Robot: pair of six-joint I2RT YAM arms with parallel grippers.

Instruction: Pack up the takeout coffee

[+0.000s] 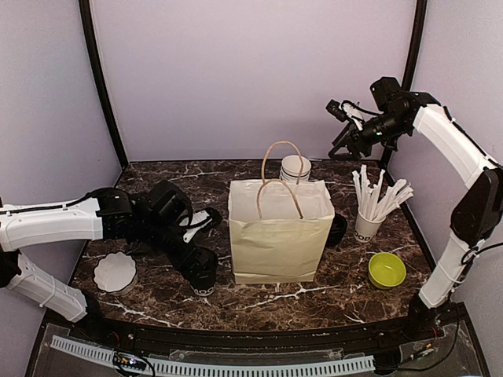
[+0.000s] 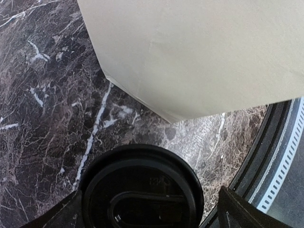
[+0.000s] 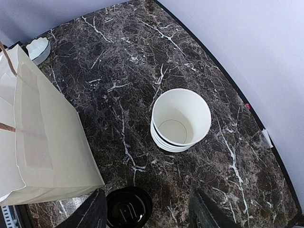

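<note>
While the left tool (image 1: 195,265) reaches down at the front left of the worktop (image 1: 157,177), its fingers (image 2: 240,211) stand wide apart on either side of a lidded coffee cup (image 2: 142,190). The wrist view shows a strip of bare marble between the lid's rim and one finger, so the cup is straddled, not squeezed. That cup stands upright on the worktop just beside the front left corner of the paper bag (image 1: 279,239), outside it. The bag stands upright and open-mouthed in the middle, its two handles arching up.

A second lidded cup (image 3: 129,207) stands on the worktop close against the bag's right side, also outside it. The right tool (image 3: 147,202) hangs high over the rear right of the worktop, its fingers parted and holding nothing. The second cup shows well below, between them.

Behind the bag is a stack of empty white cups (image 3: 179,118), without lids. To the bag's right, a cup of white sticks (image 1: 367,220) stands near the edge, and a green bowl (image 1: 387,269) lies in front of it. A white fluted disc (image 1: 115,271) lies at the front left, near the left arm.
</note>
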